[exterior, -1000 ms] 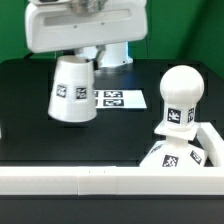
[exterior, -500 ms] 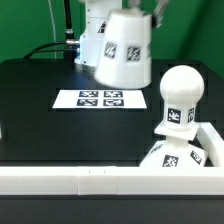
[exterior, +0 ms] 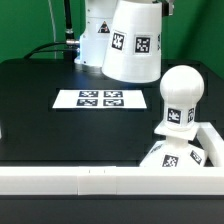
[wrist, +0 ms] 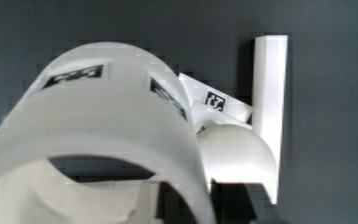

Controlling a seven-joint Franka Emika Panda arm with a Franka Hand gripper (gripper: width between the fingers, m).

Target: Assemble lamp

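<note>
Three lamp parts in play, scanning from the exterior view's left. Black surface [exterior: 40, 110] is bare on that side, apart from a white rail along the front edge. Marker board [exterior: 101, 99] lies flat near the middle, tags up, nothing on it. Above and behind it hangs the shade [exterior: 134, 40], lifted well clear of the surface, wide end down, slightly tilted, two tags facing the camera. Robot arm body sits behind it. The gripper itself is cut off at the frame top in the exterior view, and the wrist view is filled by the shade [wrist: 105, 120], so the fingers don't show; the jaws are nearly shut, gripping the shade. Judging by the shade hanging in the air, it is clamped.

Further to the exterior view's right: the bulb [exterior: 179, 95] stands upright, round head up, neck down into the base [exterior: 170, 155], which sits in the corner against the white rail. In the wrist view the bulb [wrist: 238, 150] and base [wrist: 220, 100] show past the shade's rim, so the shade is not yet over them.

Step in hand, by my read: carrying the shade toward the bulb; bulb-in-base looks done. Next move calls for shifting the shade toward the exterior view's right until centred over the bulb head, levelling it, then lowering straight down. Risk: a tilted rim catching the bulb and knocking it.
</note>
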